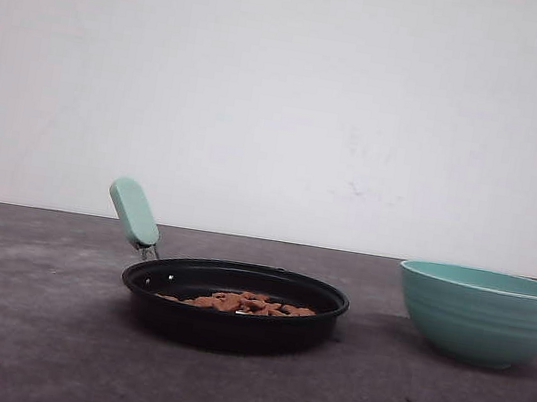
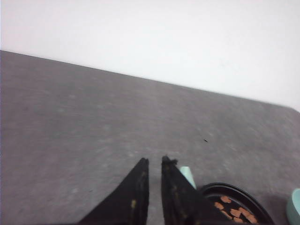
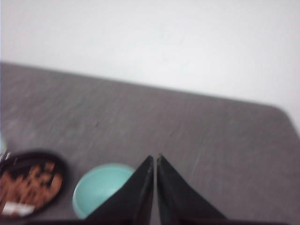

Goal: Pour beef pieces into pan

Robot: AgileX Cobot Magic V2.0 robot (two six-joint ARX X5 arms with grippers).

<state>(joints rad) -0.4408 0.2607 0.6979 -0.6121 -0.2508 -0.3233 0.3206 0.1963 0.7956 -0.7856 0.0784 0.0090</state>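
Front view gives me the layout: the pan [image 1: 233, 302] sits flat on the grey surface [image 1: 17, 325] near the middle, its mint-green handle [image 1: 133, 212] angled up and away toward my left side, and the beef pieces [image 1: 243, 303] lie in a low heap on its floor. To the right, well apart from the pan, the teal bowl [image 1: 483, 314] stands upright. From the right wrist camera I see down into that bowl [image 3: 101, 187] and make out no pieces in it, so I judge the pour done and the bowl set back clear of the pan to avoid a knock. A pale patch shows among the pieces in that view; it is too blurred for me to name.

On the left wrist camera the left tool [image 2: 154, 161] has its two dark fingers drawn nearly together with a thin gap, gripping nothing, and it hangs above bare surface with the pan [image 2: 236, 206] and its beef off to one side. The right tool [image 3: 155, 157] looks pressed closed, tip to tip, also empty, poised above the surface with the bowl just beside its fingers in frame. Both wrists appear pitched forward and raised off the work, which I read as a retracted, resting posture.
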